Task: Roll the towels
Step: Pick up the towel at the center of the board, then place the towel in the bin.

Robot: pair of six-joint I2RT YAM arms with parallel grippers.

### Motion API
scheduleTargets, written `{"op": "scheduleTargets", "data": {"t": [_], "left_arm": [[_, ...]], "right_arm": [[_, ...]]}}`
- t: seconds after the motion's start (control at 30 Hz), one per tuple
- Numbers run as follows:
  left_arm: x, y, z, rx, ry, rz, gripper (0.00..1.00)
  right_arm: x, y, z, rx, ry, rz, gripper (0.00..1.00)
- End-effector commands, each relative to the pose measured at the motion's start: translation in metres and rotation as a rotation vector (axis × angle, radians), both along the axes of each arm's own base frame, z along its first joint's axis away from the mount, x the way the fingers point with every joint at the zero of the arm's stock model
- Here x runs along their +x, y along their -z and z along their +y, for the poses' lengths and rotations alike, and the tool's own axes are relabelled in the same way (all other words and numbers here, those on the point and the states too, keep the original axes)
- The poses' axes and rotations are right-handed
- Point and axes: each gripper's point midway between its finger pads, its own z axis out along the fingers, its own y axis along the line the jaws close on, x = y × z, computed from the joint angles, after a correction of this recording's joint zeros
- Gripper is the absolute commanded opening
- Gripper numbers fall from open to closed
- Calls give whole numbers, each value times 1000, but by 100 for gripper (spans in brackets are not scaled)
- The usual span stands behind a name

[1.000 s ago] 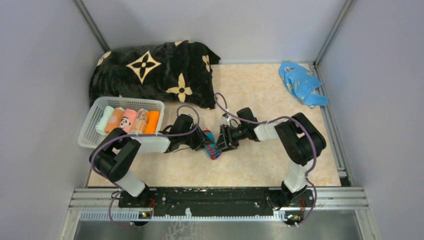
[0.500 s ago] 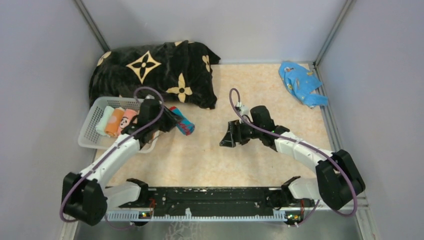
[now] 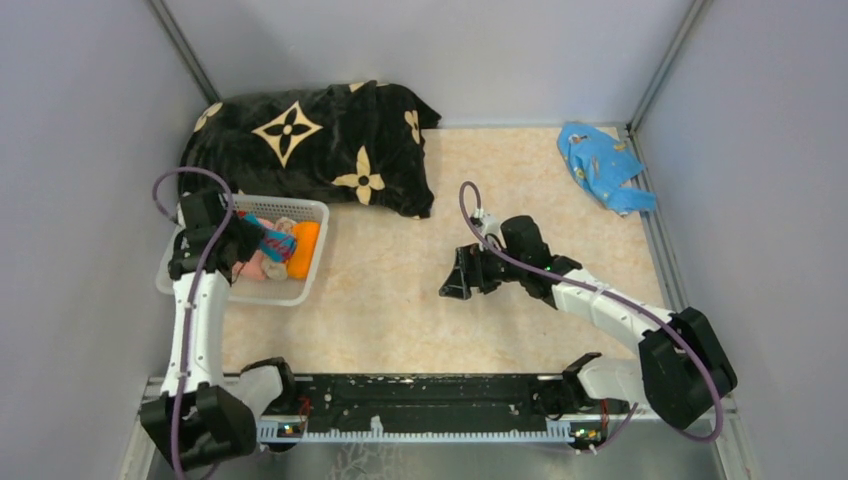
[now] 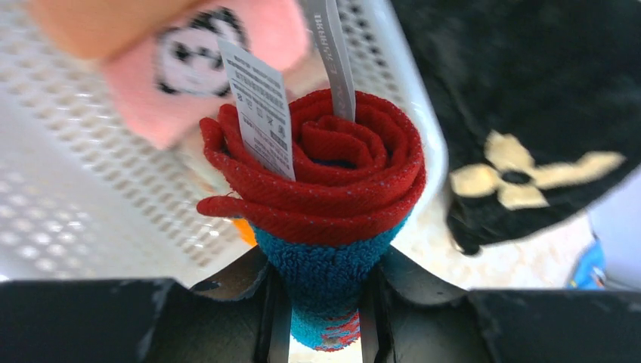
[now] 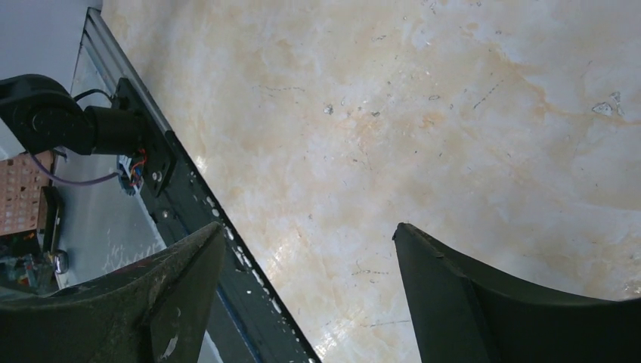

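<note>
My left gripper (image 3: 250, 241) is shut on a rolled red-and-teal towel (image 3: 272, 243) and holds it over the white basket (image 3: 312, 206) at the left. In the left wrist view the roll (image 4: 325, 181) sits end-on between my fingers, my gripper (image 4: 323, 302) clamped on its teal side, with two white labels sticking out. A pink panda roll (image 4: 204, 68) lies just beyond it in the basket (image 4: 68, 197). An orange roll (image 3: 303, 248) lies at the basket's right end. My right gripper (image 3: 455, 279) is open and empty above the bare table (image 5: 423, 113), also in its wrist view (image 5: 310, 249).
The large black blanket with beige flowers (image 3: 310, 140) lies behind the basket at the back left. A crumpled blue cloth (image 3: 602, 166) lies in the back right corner. Grey walls close in three sides. The metal rail (image 3: 430, 395) runs along the near edge.
My left arm has swung left, carrying the red-and-teal roll from the table beside the blanket to over the basket. My right gripper has stayed open and nearly still.
</note>
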Motion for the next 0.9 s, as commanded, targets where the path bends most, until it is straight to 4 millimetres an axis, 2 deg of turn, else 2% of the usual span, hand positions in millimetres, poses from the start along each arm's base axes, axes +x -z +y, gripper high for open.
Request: {"op": "scheduleTargets", "data": {"t": [0.0,0.17,0.33,0.6,0.87], "left_arm": [[-15,21,37,56,-18,133,27],[-31,48,88,71,-131,222,27],[-43,60,126,59,-208,271,27],[-53,98,144,-3,-230,362,27],[-52,141,154,-64,-236,453,31]], "right_arm": [[1,-16,2,27,-3,-65,83],[-1,-14,1,26,-4,-61,84],[0,-8,-2,-3,14,-67,85],[1,-5,-4,-38,23,-80,87],[1,-3,-5,-52,27,-91,87]]}}
